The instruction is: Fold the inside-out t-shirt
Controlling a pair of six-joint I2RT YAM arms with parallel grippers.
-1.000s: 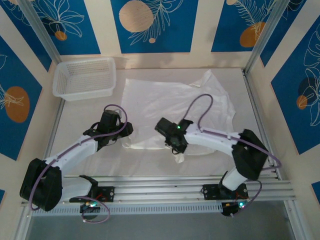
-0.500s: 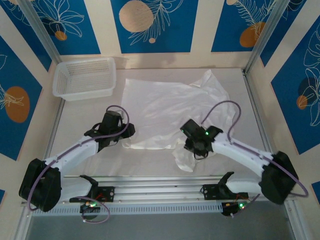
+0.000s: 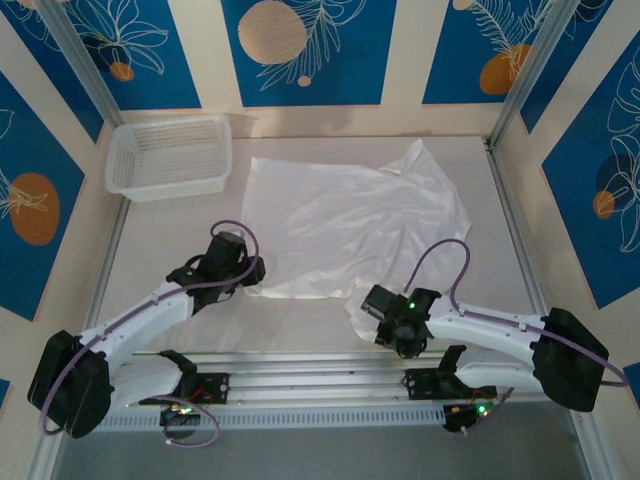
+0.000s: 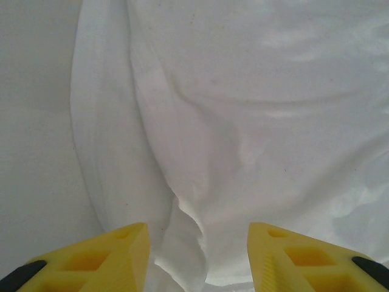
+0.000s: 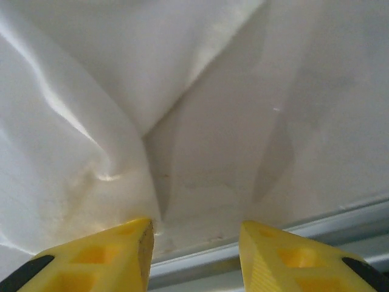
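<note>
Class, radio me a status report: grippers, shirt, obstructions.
Left gripper open over t-shirt, near-left edge. Right gripper open, near-right corner. Cloth spread, rumpled, unfolded. Basket far-left, clear.

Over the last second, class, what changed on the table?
The right gripper swung from the near hem of the t-shirt toward the near rail, dragging a flap of cloth along, jaws opening. The left gripper and the basket stayed put.
</note>
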